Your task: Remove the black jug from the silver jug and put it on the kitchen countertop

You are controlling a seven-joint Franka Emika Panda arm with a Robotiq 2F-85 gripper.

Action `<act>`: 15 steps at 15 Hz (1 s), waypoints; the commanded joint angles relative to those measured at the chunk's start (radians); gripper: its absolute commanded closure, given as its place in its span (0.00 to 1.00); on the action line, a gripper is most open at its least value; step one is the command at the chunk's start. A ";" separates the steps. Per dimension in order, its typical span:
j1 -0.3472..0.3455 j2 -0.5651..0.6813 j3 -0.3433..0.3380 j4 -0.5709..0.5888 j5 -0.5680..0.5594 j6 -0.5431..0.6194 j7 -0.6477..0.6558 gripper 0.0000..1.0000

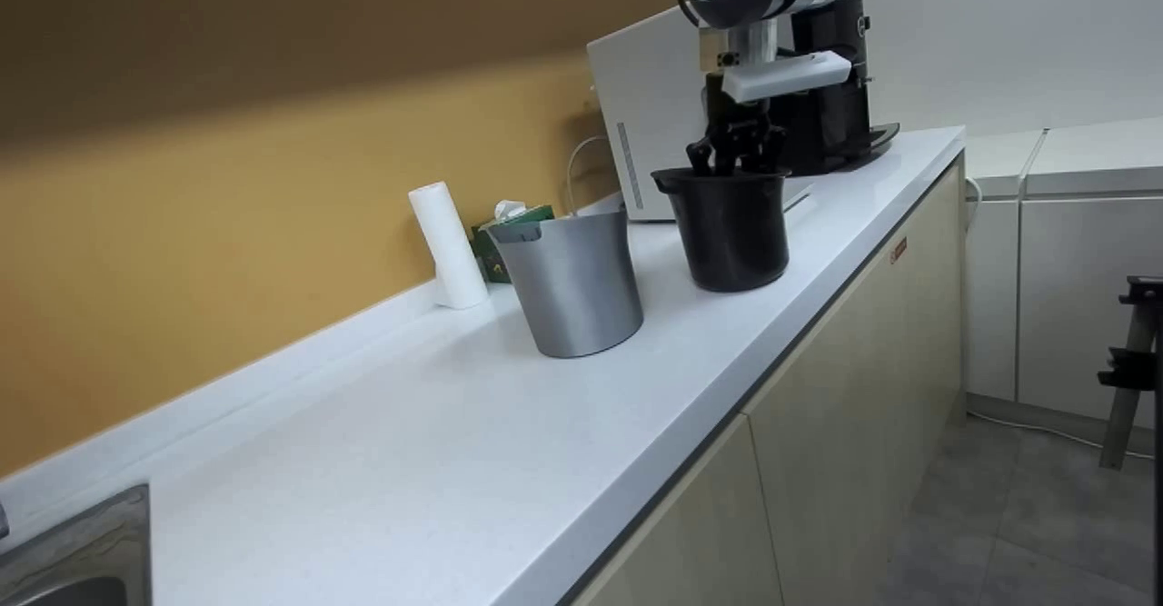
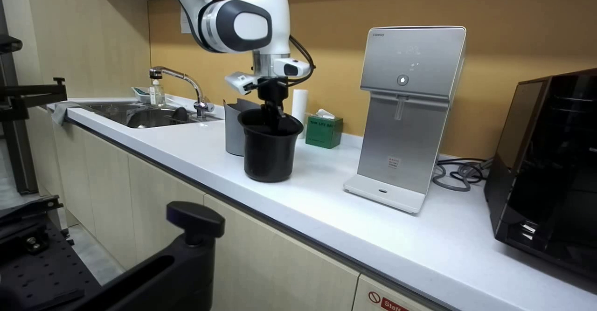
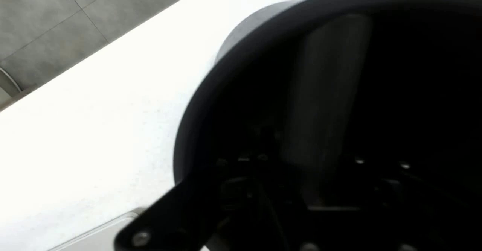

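Observation:
The black jug point(image 1: 731, 229) is apart from the silver jug point(image 1: 577, 288), beside it on the white kitchen countertop point(image 1: 436, 433). It is upright, nearer the counter's front edge. Its base touches the surface. In an exterior view the black jug point(image 2: 269, 155) partly hides the silver jug point(image 2: 234, 129). My gripper point(image 1: 738, 156) points down into the black jug's mouth, its fingertips hidden by the wall. In the wrist view the jug's rim point(image 3: 211, 81) fills the right side, and the dark fingers of my gripper point(image 3: 312, 157) look spread with a gap between.
A white and grey water dispenser point(image 2: 396, 129) stands behind. A green tissue box point(image 2: 324, 131) and a paper roll point(image 1: 452, 247) are by the wall. A sink point(image 2: 144, 113) lies at one end. Black machines point(image 2: 550, 176) point(image 1: 822, 97) stand at the other end.

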 commanded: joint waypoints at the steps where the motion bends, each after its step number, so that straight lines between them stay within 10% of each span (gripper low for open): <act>1: 0.009 -0.027 0.005 0.007 0.002 0.014 0.005 0.38; 7: 0.022 -0.073 0.011 0.043 -0.061 -0.015 0.052 0.02; 15: 0.024 -0.148 0.036 0.208 -0.222 -0.201 0.078 0.00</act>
